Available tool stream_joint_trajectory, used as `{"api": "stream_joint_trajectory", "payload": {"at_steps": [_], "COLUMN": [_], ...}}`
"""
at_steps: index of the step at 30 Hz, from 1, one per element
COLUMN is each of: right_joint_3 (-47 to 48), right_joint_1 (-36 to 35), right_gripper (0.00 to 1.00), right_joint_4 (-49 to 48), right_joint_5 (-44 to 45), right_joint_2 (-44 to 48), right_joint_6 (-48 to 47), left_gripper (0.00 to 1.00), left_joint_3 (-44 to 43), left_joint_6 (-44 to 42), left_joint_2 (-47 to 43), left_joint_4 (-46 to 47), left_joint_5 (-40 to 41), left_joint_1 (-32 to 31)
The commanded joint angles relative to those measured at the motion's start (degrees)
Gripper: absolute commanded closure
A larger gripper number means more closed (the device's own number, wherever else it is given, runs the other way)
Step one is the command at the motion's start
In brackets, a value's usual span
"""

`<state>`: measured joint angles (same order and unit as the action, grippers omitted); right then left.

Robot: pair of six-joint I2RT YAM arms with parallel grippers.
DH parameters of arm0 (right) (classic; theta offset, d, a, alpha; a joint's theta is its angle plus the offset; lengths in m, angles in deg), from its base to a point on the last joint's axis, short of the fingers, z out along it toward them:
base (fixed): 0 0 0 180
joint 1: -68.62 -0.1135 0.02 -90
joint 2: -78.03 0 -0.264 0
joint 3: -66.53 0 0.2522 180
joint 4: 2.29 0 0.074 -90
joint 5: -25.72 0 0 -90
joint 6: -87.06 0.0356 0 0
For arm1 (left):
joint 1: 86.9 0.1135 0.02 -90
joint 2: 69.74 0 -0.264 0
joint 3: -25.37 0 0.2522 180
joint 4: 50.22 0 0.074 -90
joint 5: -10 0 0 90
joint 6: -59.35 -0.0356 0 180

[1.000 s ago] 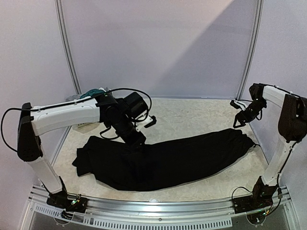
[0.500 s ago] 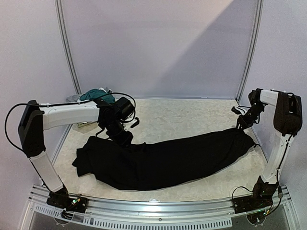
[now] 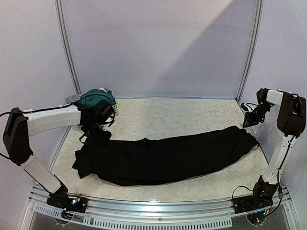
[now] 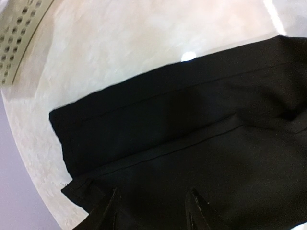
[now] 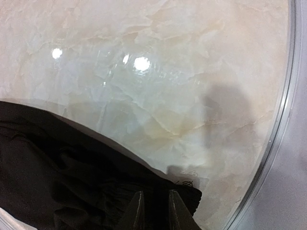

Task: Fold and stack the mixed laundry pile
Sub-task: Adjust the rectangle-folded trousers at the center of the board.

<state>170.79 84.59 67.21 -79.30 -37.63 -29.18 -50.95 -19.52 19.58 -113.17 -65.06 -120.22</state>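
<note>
Left end effector (image 4: 153,192) open over long black trousers (image 3: 163,158); right end effector (image 5: 155,193) nearly closed at their end, grip unclear. Pale marbled table (image 3: 192,115), lavender walls (image 3: 158,48); trousers lie left-right.

Black on cream, mostly

The trousers (image 3: 163,158) are plain black, seams and all. Under them the table (image 3: 192,115) is cream with pale marbled veining. The shorts (image 3: 98,97) are teal-green. The basket (image 4: 21,33) is pale beige, dotted with rows of dark holes. My fingers (image 4: 111,213) are black, my arms (image 3: 53,117) white with black joints
</note>
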Motion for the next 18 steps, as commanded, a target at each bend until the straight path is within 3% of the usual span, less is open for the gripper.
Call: {"api": "stream_joint_trajectory", "payload": {"at_steps": [1,4,7,8,13,18], "right_joint_3": [-0.45,0.26,0.42,0.69,0.05,0.56], "right_joint_1": [0.86,0.83,0.83,0.87,0.87,0.82], "right_gripper": [0.82,0.74,0.49,0.44,0.33,0.31], "right_joint_4": [-2.85,0.49,3.47,4.68,6.21,4.30], "right_joint_5": [1.86,-5.97,-11.72,-12.42,-12.48,-8.22], "right_joint_2": [1.85,1.58,1.66,1.62,1.09,-1.78], "right_joint_6": [3.26,0.57,-2.23,-2.66,-4.20,-2.95], "left_gripper": [0.53,0.53,0.53,0.53,0.53,0.51], "left_joint_3": [3.18,5.00,5.60,5.55,7.05,9.25], "left_joint_6": [3.16,2.38,2.06,2.05,2.95,4.89], "left_joint_2": [-3.25,-5.00,-6.22,-6.26,-7.39,-7.73], "left_joint_4": [-0.88,0.54,1.51,1.37,1.67,2.31], "left_joint_5": [1.16,-2.42,-4.03,-4.01,-3.38,-4.05], "left_joint_1": [3.52,4.75,4.93,4.93,5.14,7.69]}}
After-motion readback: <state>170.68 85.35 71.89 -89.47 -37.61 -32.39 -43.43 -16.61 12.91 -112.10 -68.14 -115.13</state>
